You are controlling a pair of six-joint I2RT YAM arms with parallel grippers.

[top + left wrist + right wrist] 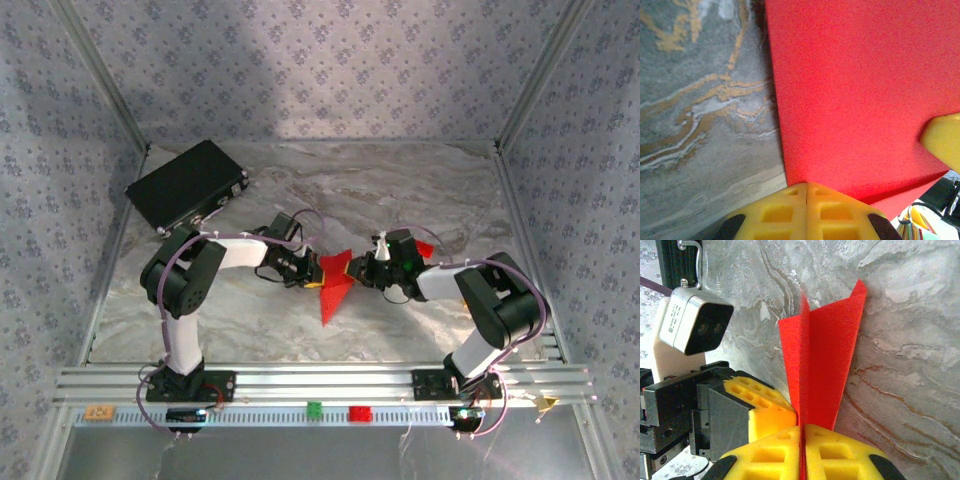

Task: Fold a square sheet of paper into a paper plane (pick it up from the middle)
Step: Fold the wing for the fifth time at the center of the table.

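While the flat black case [187, 185] is lying shut at the far left corner of the marbled grey table [400, 190], its inside hidden, the paper plane [335, 285] is sitting at the middle of the table between the two grippers. The left gripper [308, 272] is pinching it from the left. In the left wrist view its yellow fingers [785, 212] are pressing together on the edge of a broad, plain red panel [855, 90]. The right gripper [358, 275] is pinching it from the right, and in the right wrist view the pads [840, 455] are closing flat on the centre crease. From above, the plane is showing as a bright red dart, wide toward the far edge and narrowing to a sharp tip toward the near edge. Seen from the right wrist, the plane's [825, 370] two wings are rising on either side of the crease, with sharp corners. Whether it is touching the table cannot be told. A green block [314, 409] and a small red block [359, 413] are lying side by side on the near rail.
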